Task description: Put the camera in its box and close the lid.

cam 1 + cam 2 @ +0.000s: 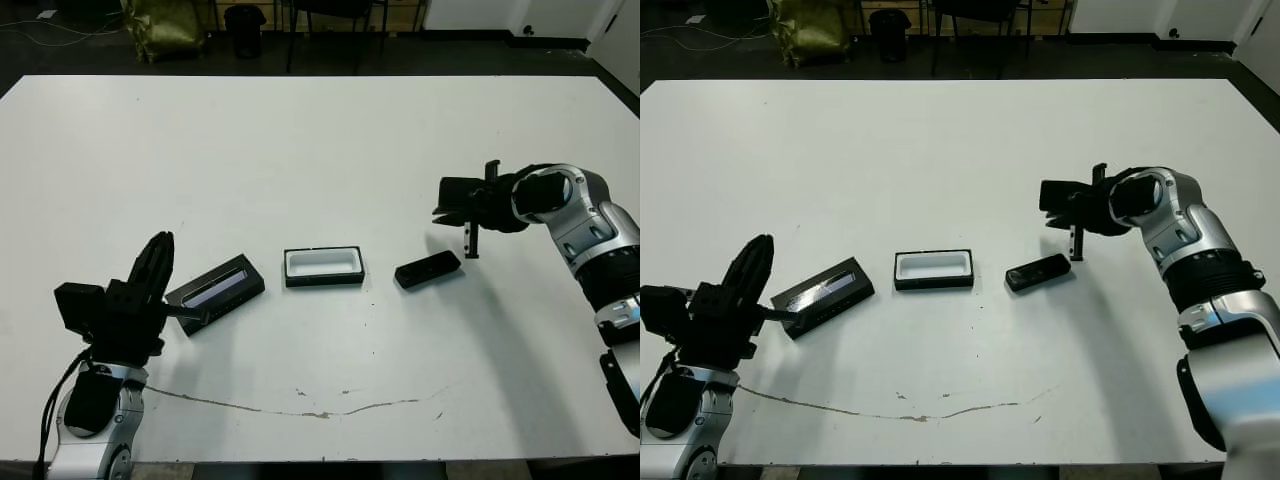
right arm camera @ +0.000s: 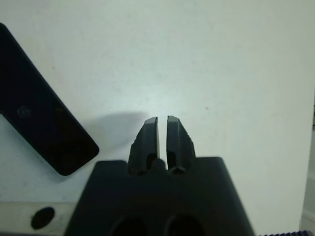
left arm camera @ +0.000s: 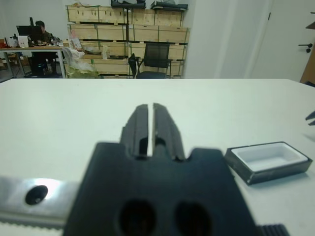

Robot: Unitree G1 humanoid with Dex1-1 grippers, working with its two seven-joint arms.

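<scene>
The camera [image 1: 428, 270], a slim black bar, lies flat on the white table right of centre. The box [image 1: 323, 281], a black tray with a white inside, sits open a short way to its left and holds nothing; it also shows in the left wrist view [image 3: 256, 172]. The lid [image 1: 215, 292], black with a greyish-lilac panel, lies left of the box. My right gripper [image 1: 471, 250] points down just behind the camera, shut and holding nothing, with the camera [image 2: 44, 128] beside it. My left gripper [image 1: 160, 242] is shut near the lid's left end.
A thin dark scratch [image 1: 300, 410] runs across the table near its front edge. Beyond the far edge stand a chair [image 3: 157, 59], a yellow-green bag [image 1: 165, 25] and stacked crates [image 3: 128, 29]. A person [image 3: 39, 27] sits at a distant desk.
</scene>
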